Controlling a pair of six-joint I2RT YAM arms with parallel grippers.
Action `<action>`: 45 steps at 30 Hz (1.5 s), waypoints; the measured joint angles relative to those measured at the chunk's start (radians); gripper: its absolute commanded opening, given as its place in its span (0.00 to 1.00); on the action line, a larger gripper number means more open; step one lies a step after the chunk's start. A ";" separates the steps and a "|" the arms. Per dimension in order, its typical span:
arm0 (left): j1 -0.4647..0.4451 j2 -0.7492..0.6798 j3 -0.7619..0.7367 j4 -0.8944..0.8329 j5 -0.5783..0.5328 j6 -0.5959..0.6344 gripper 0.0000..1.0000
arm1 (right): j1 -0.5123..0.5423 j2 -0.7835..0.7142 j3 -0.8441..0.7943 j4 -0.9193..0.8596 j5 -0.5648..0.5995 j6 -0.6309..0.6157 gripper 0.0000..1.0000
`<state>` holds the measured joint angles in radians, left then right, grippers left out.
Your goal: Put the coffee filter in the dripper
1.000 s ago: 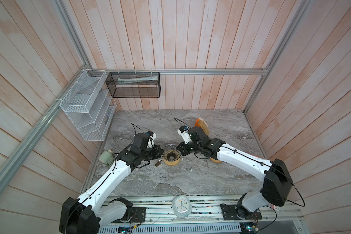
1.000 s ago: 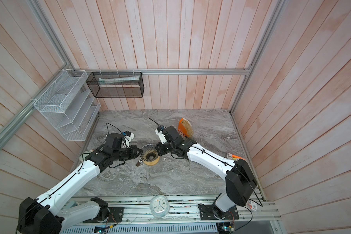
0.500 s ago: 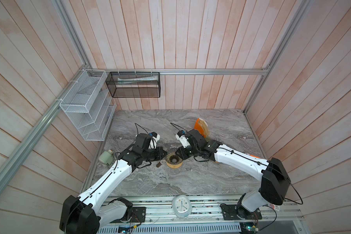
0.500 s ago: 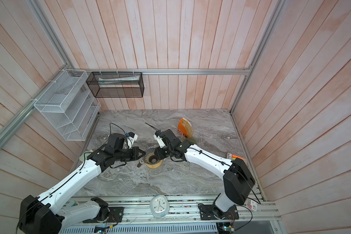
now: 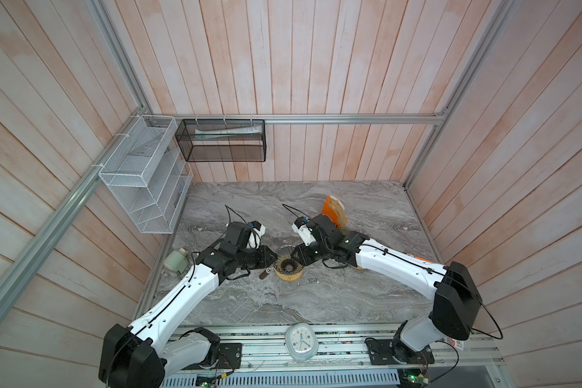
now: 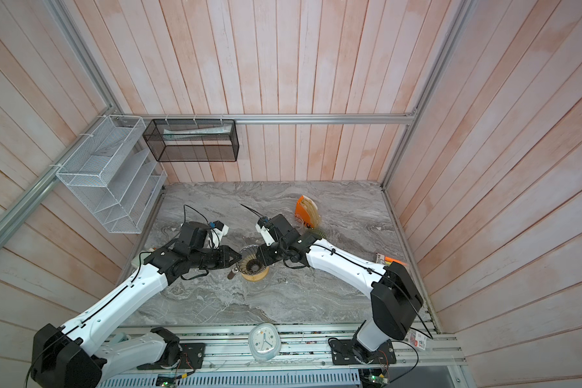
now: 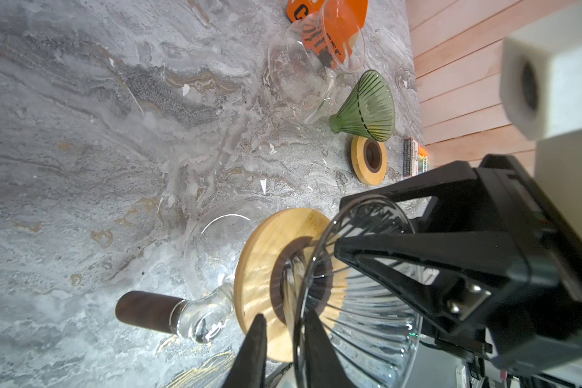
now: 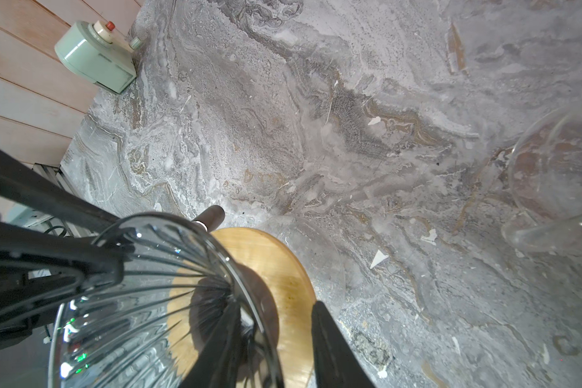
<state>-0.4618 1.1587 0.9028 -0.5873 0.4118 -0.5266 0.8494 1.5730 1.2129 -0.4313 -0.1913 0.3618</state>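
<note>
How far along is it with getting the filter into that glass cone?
Done: the glass dripper sits on its wooden ring. In hand: left gripper and right gripper straddle its rim, jaws parted, holding nothing. Left: everything with the filter; the dripper is bare, and papers show only in the orange pack.

You're seeing a grey, brown-veined marble table [image 7: 81, 134], a clear ribbed glass dripper [image 7: 360, 319], its pale wood-grain collar [image 7: 266, 255] and dark brown handle [image 7: 145, 310] (strong contrast there), a green ribbed cone [image 7: 370, 107] and an orange packet [image 5: 327, 209].
</note>
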 measured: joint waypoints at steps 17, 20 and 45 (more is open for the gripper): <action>0.000 0.000 0.040 -0.083 -0.053 0.000 0.33 | -0.013 -0.099 0.011 -0.052 0.013 0.003 0.44; 0.000 -0.003 0.040 -0.082 -0.053 0.000 0.36 | -0.017 -0.121 0.011 -0.052 0.015 0.004 0.44; 0.000 -0.016 0.207 -0.102 -0.050 0.018 0.34 | -0.604 -0.223 -0.140 0.139 -0.100 -0.057 0.18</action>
<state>-0.4622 1.1427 1.1095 -0.6891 0.3614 -0.5083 0.2451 1.3502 1.0733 -0.2920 -0.2916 0.3046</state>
